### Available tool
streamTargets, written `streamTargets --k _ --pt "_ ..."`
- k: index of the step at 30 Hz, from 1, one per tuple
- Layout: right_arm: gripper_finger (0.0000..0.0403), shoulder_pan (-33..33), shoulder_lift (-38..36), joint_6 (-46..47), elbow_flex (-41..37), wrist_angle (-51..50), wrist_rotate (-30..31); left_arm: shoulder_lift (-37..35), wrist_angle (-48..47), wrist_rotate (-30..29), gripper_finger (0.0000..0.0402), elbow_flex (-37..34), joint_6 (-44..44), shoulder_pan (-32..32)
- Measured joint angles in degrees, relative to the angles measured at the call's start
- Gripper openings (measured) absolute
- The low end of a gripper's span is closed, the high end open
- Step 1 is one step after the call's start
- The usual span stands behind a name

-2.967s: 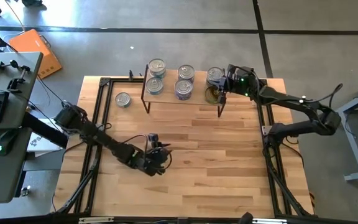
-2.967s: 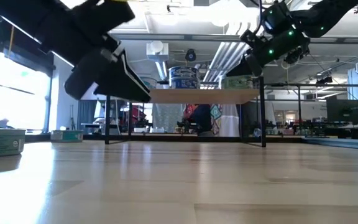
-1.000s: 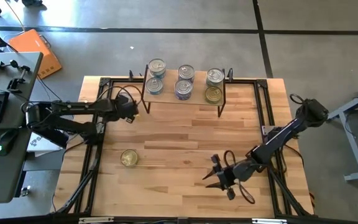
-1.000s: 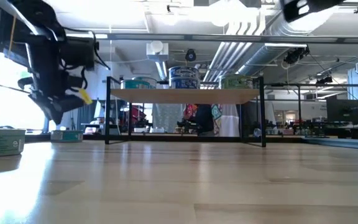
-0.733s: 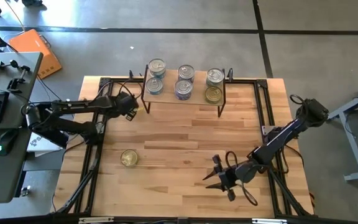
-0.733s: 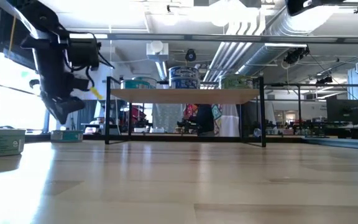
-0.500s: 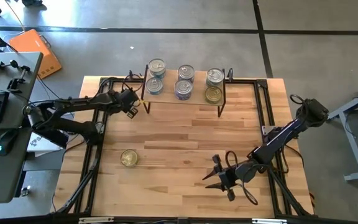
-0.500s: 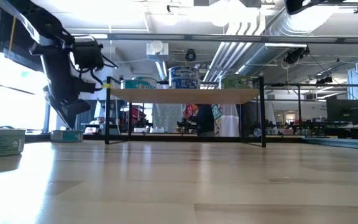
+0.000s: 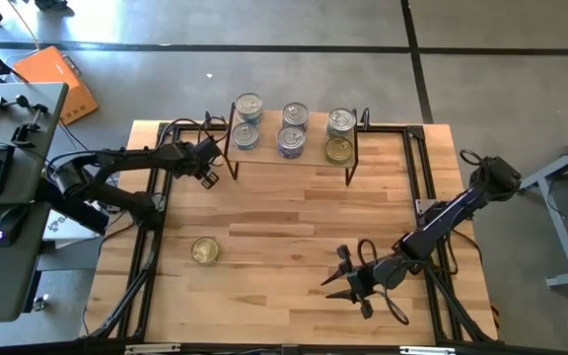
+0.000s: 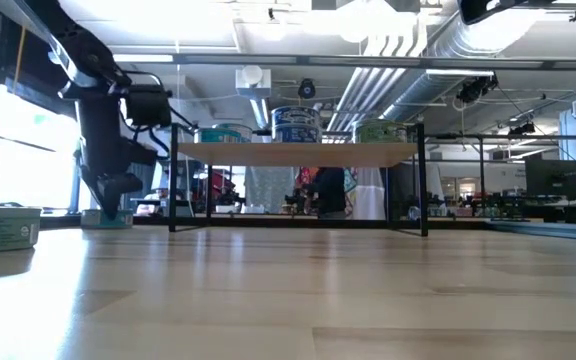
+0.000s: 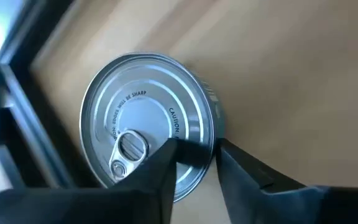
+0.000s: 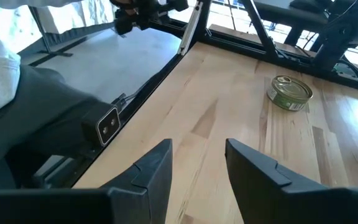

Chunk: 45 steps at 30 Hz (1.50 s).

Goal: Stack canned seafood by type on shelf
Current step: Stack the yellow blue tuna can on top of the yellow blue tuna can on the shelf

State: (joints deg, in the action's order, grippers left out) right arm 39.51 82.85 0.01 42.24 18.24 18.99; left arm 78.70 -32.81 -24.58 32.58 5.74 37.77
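My left gripper (image 9: 205, 163) (image 10: 108, 196) hangs, fingers down, over a silver-topped can (image 11: 145, 146) (image 10: 108, 217) that stands on the table just left of the shelf (image 9: 314, 160). Its fingers are a little apart, over the can's rim (image 11: 194, 152). In the high view the gripper hides this can. The shelf carries several cans (image 9: 291, 128), one gold-topped (image 9: 338, 150). Another gold-topped can (image 9: 204, 250) (image 12: 289, 92) stands on the table's near left part. My right gripper (image 9: 338, 281) (image 12: 197, 149) waits open at the near right.
A black frame rail (image 9: 161, 187) runs along the table's left side, close to the silver can. The shelf's black left leg (image 10: 173, 180) stands just right of my left gripper. Bare wood lies between the two arms (image 9: 294, 227).
My left gripper has moved toward the far edge and the shelf's left end and has come down over the silver-topped can. The can has stayed in place.
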Motion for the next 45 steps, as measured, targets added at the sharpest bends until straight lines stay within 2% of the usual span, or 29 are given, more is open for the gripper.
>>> streamTargets --k 8,11,15,21,24,28,31,34,39,45 --pt "0.0142 0.00 0.00 0.02 0.00 0.02 -0.06 -4.32 -0.89 14.48 0.0008 0.08 6.52 -7.11" --pt "0.0142 0.00 0.00 0.02 0.00 0.02 -0.06 -5.65 -3.26 19.71 0.0004 0.08 11.26 -11.00" --pt "0.0142 0.00 0.00 -0.02 0.00 0.02 -0.06 -6.31 -5.75 23.51 0.0002 0.08 17.05 -17.12" --pt "0.0142 0.00 0.00 -0.44 0.00 0.02 -0.06 -5.86 -2.57 31.02 0.0001 -0.45 23.70 -28.82" --pt "0.0142 0.00 0.00 -0.46 0.00 0.02 -0.08 -4.64 1.99 30.90 0.0001 -0.53 27.01 -35.25" --pt "0.0142 0.00 0.00 -1.83 0.00 0.01 -0.08 -1.31 8.83 30.59 0.0001 -0.75 27.26 -42.88" --pt "0.0142 0.00 0.00 -1.97 0.00 0.02 -0.08 0.13 14.43 29.98 0.0001 -0.51 27.70 -46.90" --pt "0.0142 0.00 0.00 -1.97 0.00 0.01 -0.08 0.31 16.21 29.50 0.0001 -0.45 28.85 -49.68" --pt "0.0142 -0.07 0.00 -1.97 0.00 0.02 -0.08 0.16 10.61 24.96 0.0000 3.63 29.64 -52.63" --pt "0.0142 -0.11 0.00 -1.55 0.00 0.02 -0.08 0.10 -2.27 13.61 0.0000 12.22 29.59 -57.39"
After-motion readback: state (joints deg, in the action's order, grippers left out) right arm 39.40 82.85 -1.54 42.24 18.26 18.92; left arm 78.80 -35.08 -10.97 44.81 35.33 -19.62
